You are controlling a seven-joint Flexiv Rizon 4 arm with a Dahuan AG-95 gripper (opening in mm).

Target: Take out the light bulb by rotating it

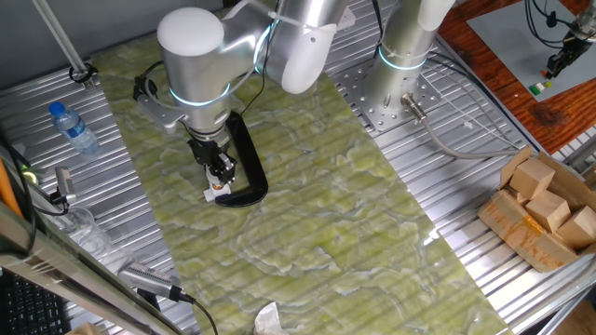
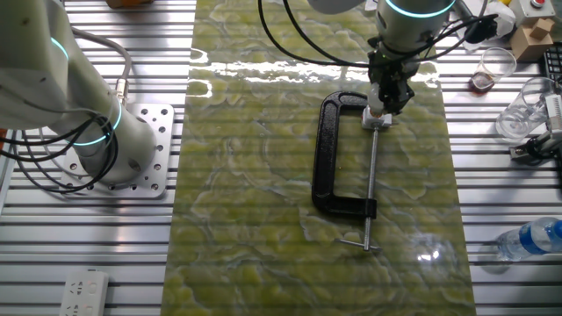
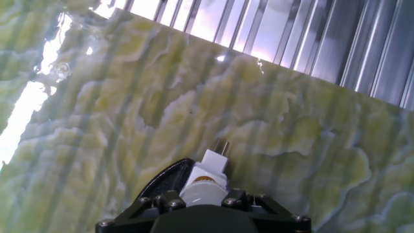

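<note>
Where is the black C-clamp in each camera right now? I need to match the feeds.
One fixed view: the black C-clamp sits left of centre, curving just right of the end effector.
The other fixed view: upper centre, its frame left of its screw rod.
Hand view: only a dark curved edge at the bottom.
Shared landmark: the green marbled mat.

My arm [image 1: 233, 42] is glossy white and silver, built of fat rounded links with a thin ring of cyan light glowing at each joint. Black cables loop off the wrist. The end effector [image 1: 220, 179] is small and black, and my hand view shows round screw heads along its housing.
</note>
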